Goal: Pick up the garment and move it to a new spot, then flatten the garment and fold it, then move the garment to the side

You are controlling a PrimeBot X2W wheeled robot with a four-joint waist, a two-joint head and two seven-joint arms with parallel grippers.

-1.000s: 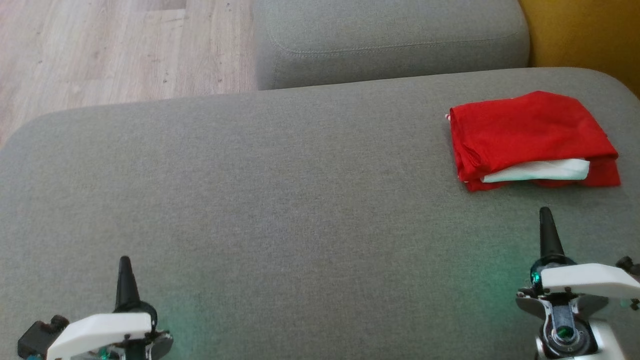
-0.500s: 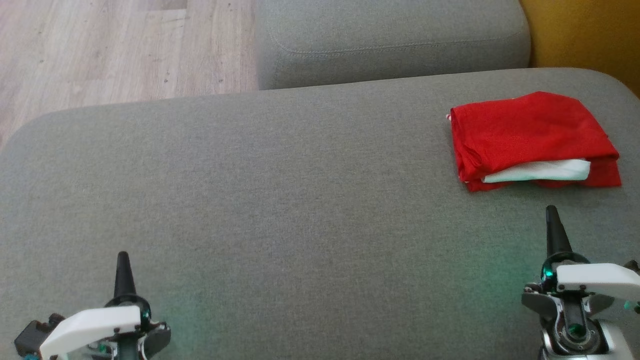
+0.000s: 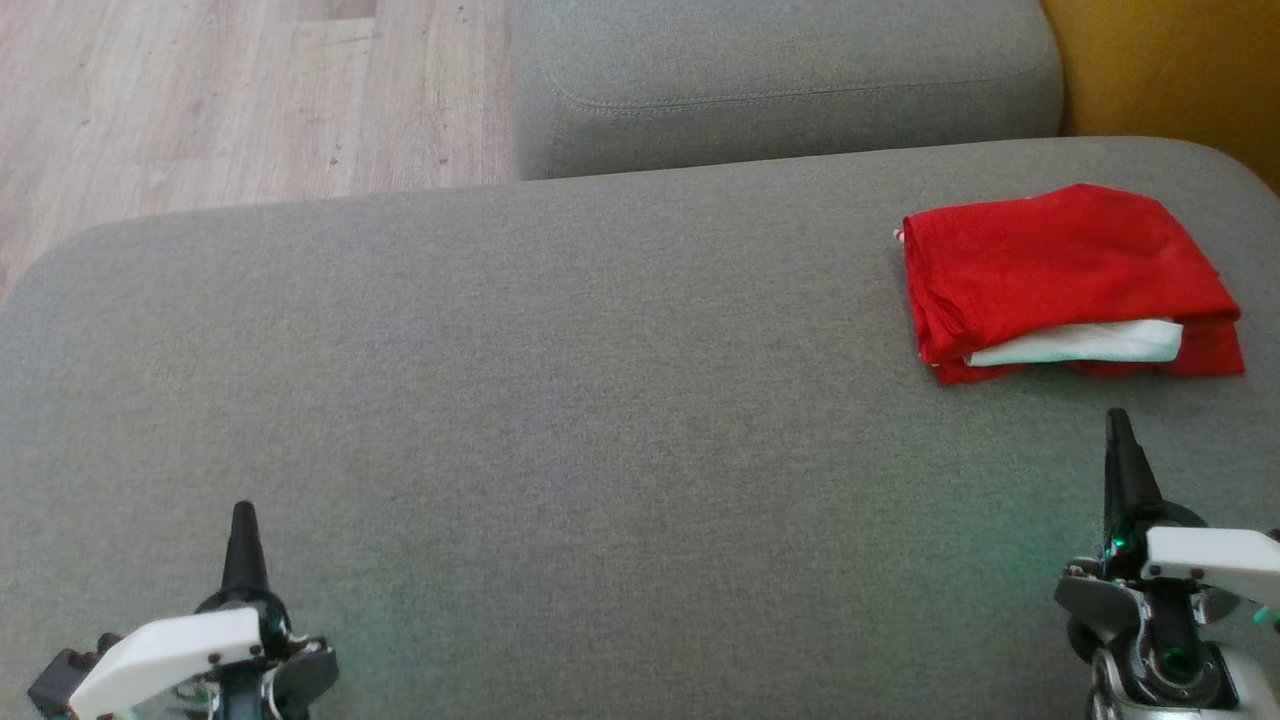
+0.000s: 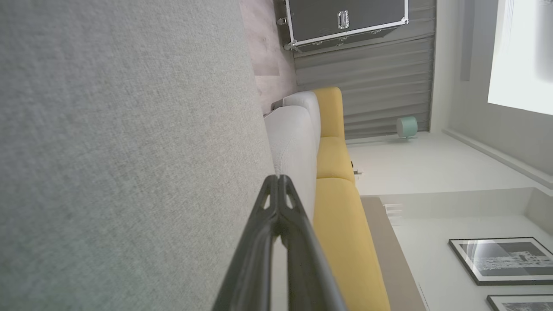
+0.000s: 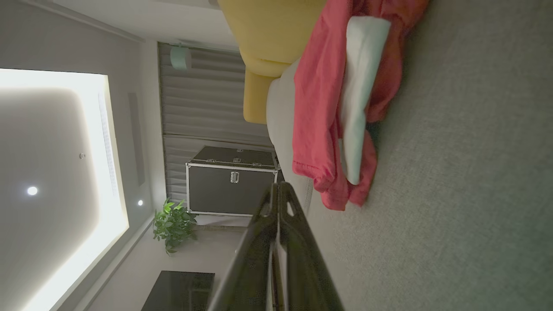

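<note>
Garment (image 3: 1060, 265): white layer (image 3: 1075, 343) half under red

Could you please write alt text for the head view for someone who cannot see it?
A folded red garment, a white layer showing at its near edge, lies on the right of a grey sofa cushion. The left gripper and right gripper sit low at the bottom corners, fingers together, both apart from the garment. A wooden floor shows at upper left.
</note>
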